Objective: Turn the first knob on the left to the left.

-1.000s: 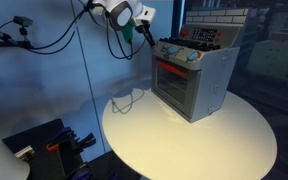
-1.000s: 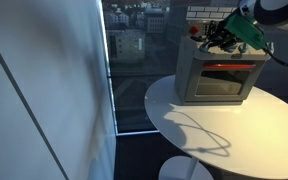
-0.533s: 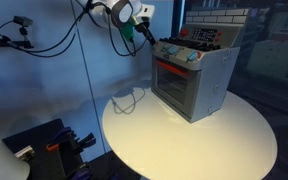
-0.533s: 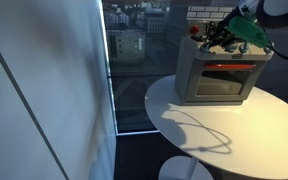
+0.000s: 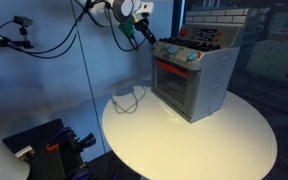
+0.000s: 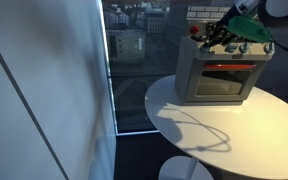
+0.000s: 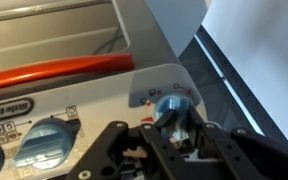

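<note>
Toy oven stood on round white bench. First knob, blue, sat at end of oven's control panel, above orange door handle. Hand was at that panel corner, black fingers on either side of knob, seemingly clamped on it. Second blue knob sat beside it, free.

knob half hidden behind pincer, oven cropped
</note>
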`<state>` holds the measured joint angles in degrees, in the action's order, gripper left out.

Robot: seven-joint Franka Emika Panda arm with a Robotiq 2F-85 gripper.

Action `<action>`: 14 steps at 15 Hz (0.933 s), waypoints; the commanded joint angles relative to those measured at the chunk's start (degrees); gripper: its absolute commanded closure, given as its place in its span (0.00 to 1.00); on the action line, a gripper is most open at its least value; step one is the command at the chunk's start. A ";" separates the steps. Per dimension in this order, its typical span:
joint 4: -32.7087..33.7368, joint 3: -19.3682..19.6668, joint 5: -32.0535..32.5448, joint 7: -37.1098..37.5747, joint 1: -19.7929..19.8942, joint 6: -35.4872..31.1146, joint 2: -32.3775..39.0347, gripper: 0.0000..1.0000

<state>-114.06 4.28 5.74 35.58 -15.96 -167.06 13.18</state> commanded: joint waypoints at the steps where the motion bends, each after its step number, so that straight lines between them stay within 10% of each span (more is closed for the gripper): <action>1: 1.91 1.90 3.79 1.84 -1.57 5.28 -1.02 0.93; 14: 5.67 4.56 15.56 5.08 -4.60 14.36 -0.75 0.94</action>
<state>-109.67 7.05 17.37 38.25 -19.34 -156.88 13.47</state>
